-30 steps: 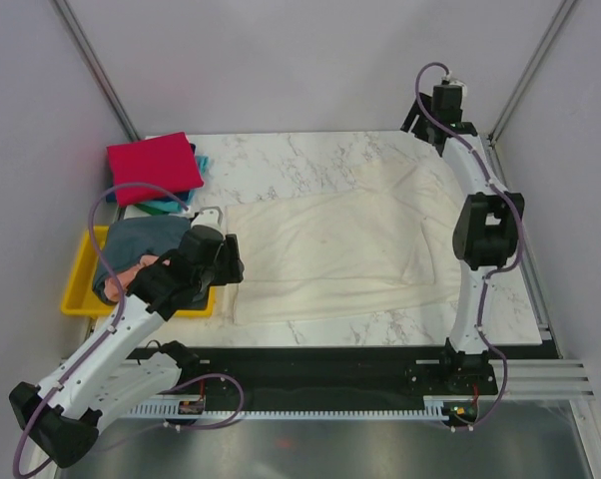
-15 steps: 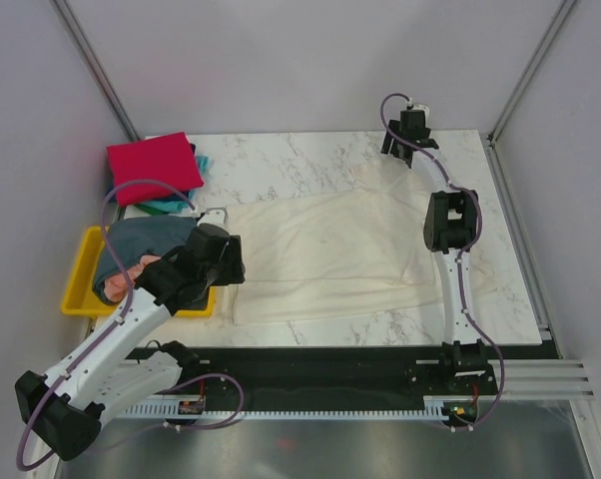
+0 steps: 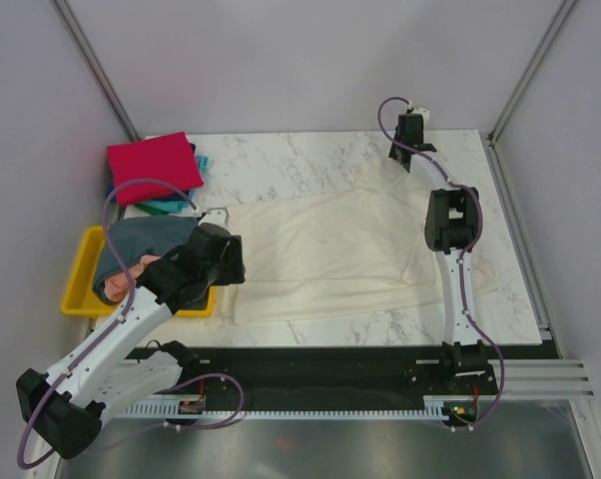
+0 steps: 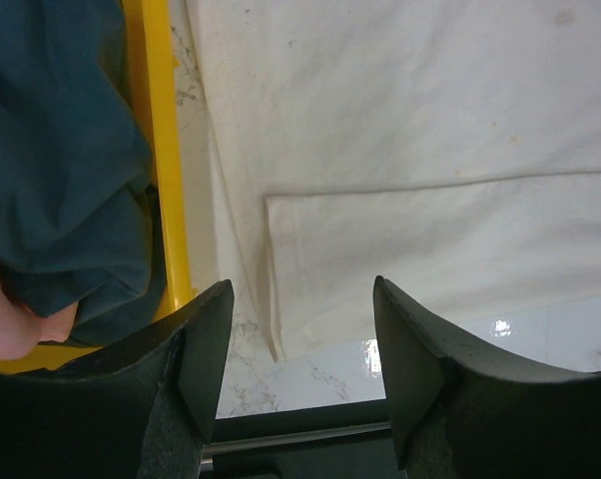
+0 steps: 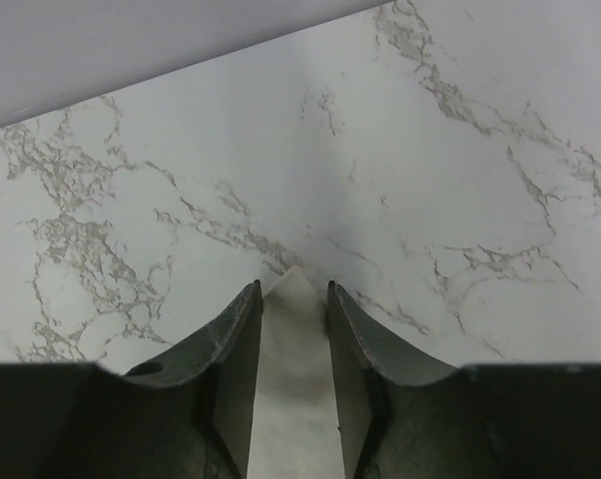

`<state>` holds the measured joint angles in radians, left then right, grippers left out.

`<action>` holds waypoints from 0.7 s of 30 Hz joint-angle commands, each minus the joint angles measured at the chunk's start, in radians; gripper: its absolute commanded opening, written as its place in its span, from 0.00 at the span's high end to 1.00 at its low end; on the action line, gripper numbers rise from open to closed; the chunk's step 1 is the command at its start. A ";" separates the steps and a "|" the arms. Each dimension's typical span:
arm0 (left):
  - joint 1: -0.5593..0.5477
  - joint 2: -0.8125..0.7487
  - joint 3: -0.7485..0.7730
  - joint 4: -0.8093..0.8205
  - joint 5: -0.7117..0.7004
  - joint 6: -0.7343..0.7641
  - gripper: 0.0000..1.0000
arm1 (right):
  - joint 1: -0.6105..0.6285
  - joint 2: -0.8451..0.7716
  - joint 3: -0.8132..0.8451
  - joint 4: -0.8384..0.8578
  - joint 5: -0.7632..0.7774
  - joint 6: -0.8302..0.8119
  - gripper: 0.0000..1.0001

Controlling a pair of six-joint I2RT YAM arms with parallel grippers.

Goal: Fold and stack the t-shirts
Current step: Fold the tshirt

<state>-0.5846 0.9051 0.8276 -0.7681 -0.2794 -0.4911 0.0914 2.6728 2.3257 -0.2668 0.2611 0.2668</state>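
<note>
A cream-white t-shirt (image 3: 330, 249) lies spread across the middle of the table. My right gripper (image 3: 407, 150) is at the far back, closing on a raised corner of that shirt (image 5: 293, 399), just above the marble. My left gripper (image 3: 226, 271) is open and empty, above the shirt's near-left corner (image 4: 281, 339). A folded red t-shirt (image 3: 153, 165) lies on a teal one (image 3: 166, 206) at the back left. A slate grey-blue t-shirt (image 3: 141, 241) and a salmon pink one (image 3: 131, 276) lie crumpled in the yellow tray (image 3: 81, 289).
The yellow tray's rim (image 4: 166, 150) runs right beside the cream shirt's left edge. The table's near edge and a black rail (image 4: 300, 434) are just below my left gripper. The back wall (image 5: 131, 50) stands close behind my right gripper.
My right gripper has come down to the cream shirt's back corner; it has hardly shifted in the last half second. The left arm has barely moved.
</note>
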 commanded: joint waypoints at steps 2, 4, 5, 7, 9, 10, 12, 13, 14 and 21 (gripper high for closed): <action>0.005 -0.011 0.002 0.033 -0.004 0.036 0.35 | 0.010 -0.053 -0.071 -0.048 0.013 0.022 0.66; 0.005 -0.011 0.004 0.033 -0.006 0.036 0.35 | 0.010 -0.067 -0.086 -0.046 0.009 0.025 0.74; 0.005 -0.011 0.004 0.032 -0.007 0.036 0.35 | 0.010 -0.073 -0.101 -0.043 0.003 0.028 0.76; 0.005 -0.014 0.004 0.033 -0.009 0.036 0.35 | 0.010 -0.086 -0.120 -0.029 -0.002 0.032 0.90; 0.005 -0.012 0.004 0.032 -0.014 0.036 0.35 | 0.010 -0.097 -0.135 -0.025 0.001 0.028 1.00; 0.005 -0.012 0.004 0.032 -0.014 0.036 0.35 | 0.008 -0.099 -0.134 -0.022 0.018 0.022 1.00; 0.005 -0.014 0.004 0.030 -0.012 0.040 0.35 | 0.001 -0.116 -0.129 -0.023 0.041 -0.009 1.00; 0.005 -0.012 0.004 0.032 -0.011 0.042 0.35 | -0.004 -0.125 -0.131 -0.023 0.065 -0.023 1.00; 0.005 -0.012 0.005 0.032 -0.006 0.045 0.35 | -0.012 -0.134 -0.134 -0.025 0.082 -0.035 1.00; 0.012 0.104 0.054 0.098 0.029 0.051 0.35 | -0.148 -0.260 -0.177 -0.032 0.173 -0.034 1.00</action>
<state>-0.5789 0.9497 0.8345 -0.7452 -0.2752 -0.4763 0.0357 2.5385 2.1521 -0.2955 0.3603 0.2451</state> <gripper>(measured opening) 0.651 0.012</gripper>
